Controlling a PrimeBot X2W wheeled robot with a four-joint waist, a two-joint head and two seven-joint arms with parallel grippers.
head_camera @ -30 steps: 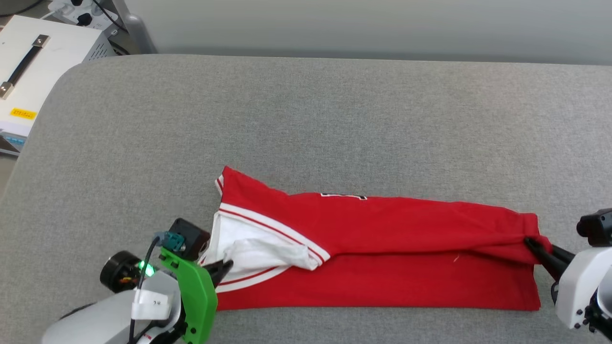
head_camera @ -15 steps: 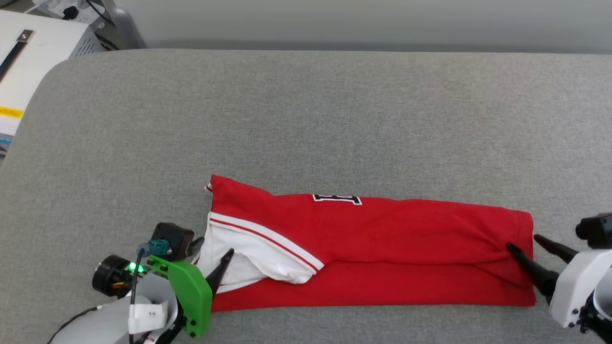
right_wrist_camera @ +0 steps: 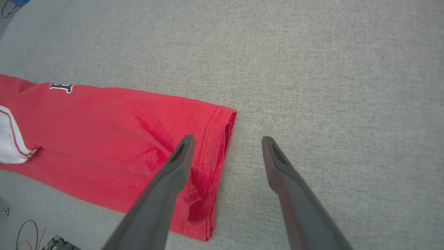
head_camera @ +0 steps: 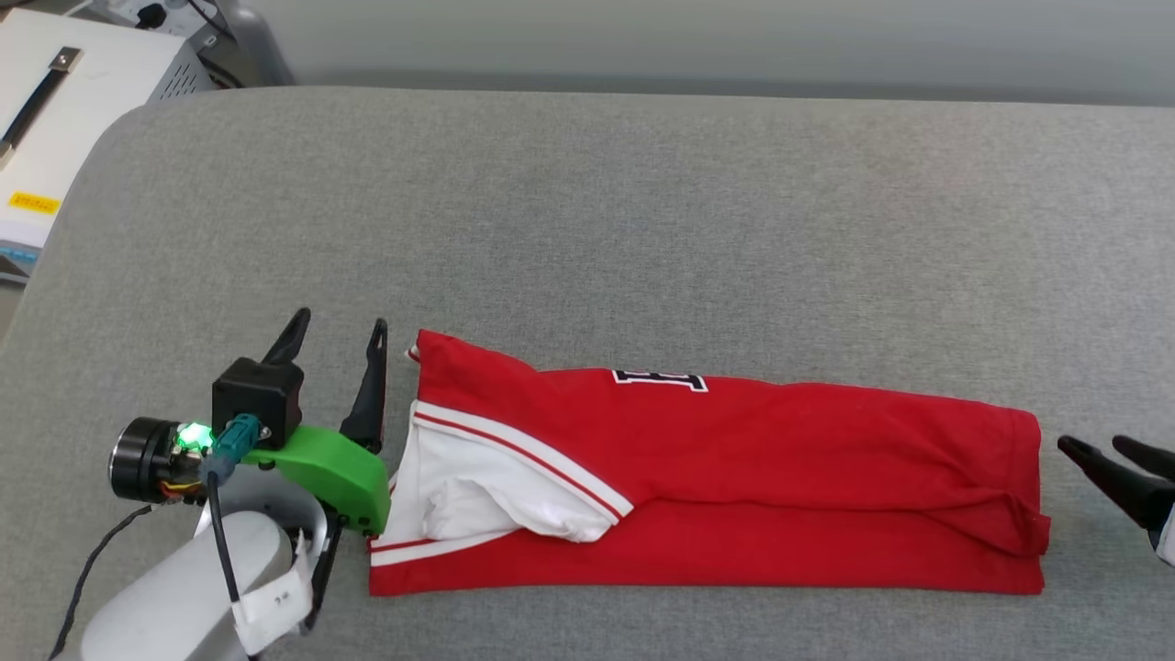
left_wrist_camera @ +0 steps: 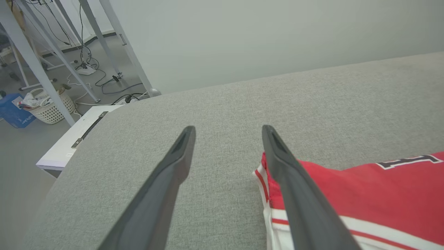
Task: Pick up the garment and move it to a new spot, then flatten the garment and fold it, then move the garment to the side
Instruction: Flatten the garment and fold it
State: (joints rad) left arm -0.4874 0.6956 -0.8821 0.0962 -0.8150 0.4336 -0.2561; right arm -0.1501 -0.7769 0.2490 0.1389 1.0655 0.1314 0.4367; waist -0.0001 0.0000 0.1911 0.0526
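The left pincer [head_camera: 338,321] is spread and holds nothing. It sits over bare table [head_camera: 587,202] just beside the shirt's [head_camera: 734,459] left end. In the left wrist view its [left_wrist_camera: 228,128] right finger overlaps the shirt's [left_wrist_camera: 364,194] far left corner, but I cannot tell whether it touches the cloth. The right pincer [head_camera: 1092,442] is also spread and empty, just off the shirt's right end with a strip of table between them. In the right wrist view one finger of it [right_wrist_camera: 228,138] crosses the hem end of the shirt [right_wrist_camera: 104,139] and the other is over grey table.

The shirt lies along the near edge of the table, roughly midway between the left and right edges, as a long band running left to right. The far half seems folded over the near half. Black lettering [head_camera: 661,379] shows at the far fold line, and a white sleeve [head_camera: 477,487] is tucked in, somewhat bunched, at the left end. The hem corner [head_camera: 1028,514] at the right is a little rumpled.

By this layout, moving and flattening look done, and so does a first lengthwise fold. What probably remains is at least one crosswise fold, bringing one end toward the other, perhaps after smoothing the sleeve and hem. After that the folded shirt goes to the side of the table.
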